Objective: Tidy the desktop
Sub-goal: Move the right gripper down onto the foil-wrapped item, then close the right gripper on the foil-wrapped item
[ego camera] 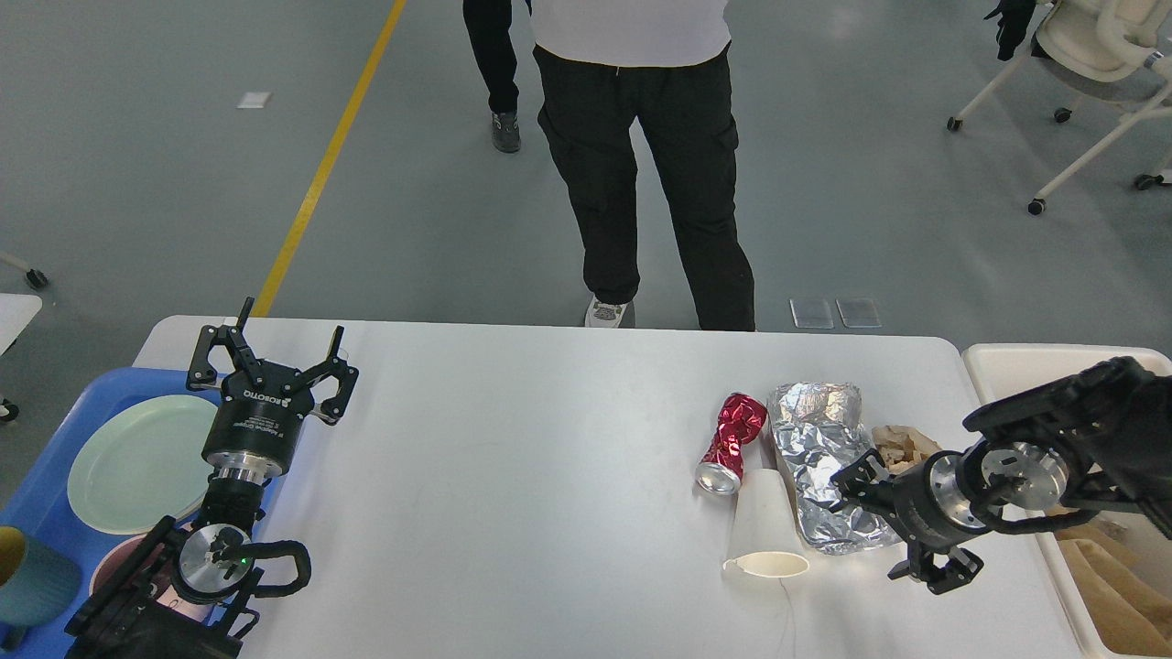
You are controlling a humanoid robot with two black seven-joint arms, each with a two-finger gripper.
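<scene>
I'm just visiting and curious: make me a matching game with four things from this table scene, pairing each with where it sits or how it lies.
Things:
1. crushed red metal can
2. white paper cup
3. pale green round plate
4. crumpled silver foil wrap

Places or states:
A. in the blue plastic tray at the left
B. on its side, open mouth toward the near edge of the white desktop
C. under the tips of the right gripper
D. lying dented, just left of the foil

Pairs: 1-D, 2-B, 3-A, 4-C
</scene>
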